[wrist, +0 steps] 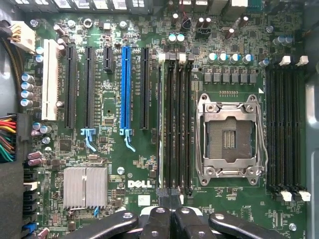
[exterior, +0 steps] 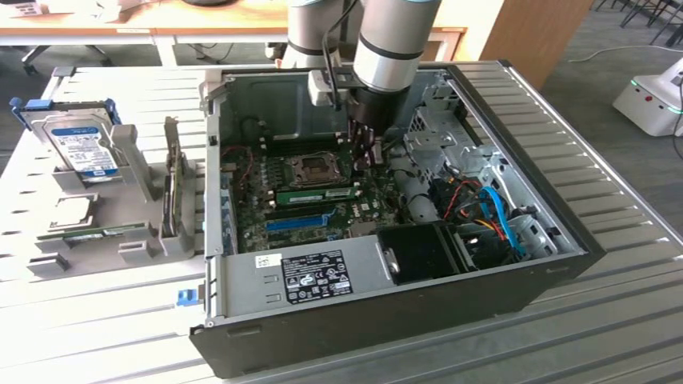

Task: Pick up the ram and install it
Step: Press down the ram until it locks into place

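Observation:
The ram (exterior: 315,194) is a green stick standing on edge in a memory slot on the motherboard, beside the CPU socket (exterior: 317,166). In the wrist view the ram (wrist: 160,119) shows edge-on as a thin pale line in the outermost slot of that bank. My gripper (wrist: 172,201) hangs over one end of that slot bank with its black fingers (wrist: 158,215) pressed together and nothing between them. In the exterior view the gripper (exterior: 370,154) reaches down into the open case just past the ram's end. Whether it touches the ram I cannot tell.
The blue long slot (exterior: 297,222) lies beside the ram, and a second bank of black memory slots (wrist: 285,124) sits past the socket. A grey fixture (exterior: 128,248) at the exterior view's left holds a hard drive (exterior: 85,152), an upright card (exterior: 171,188) and another green stick (exterior: 107,233).

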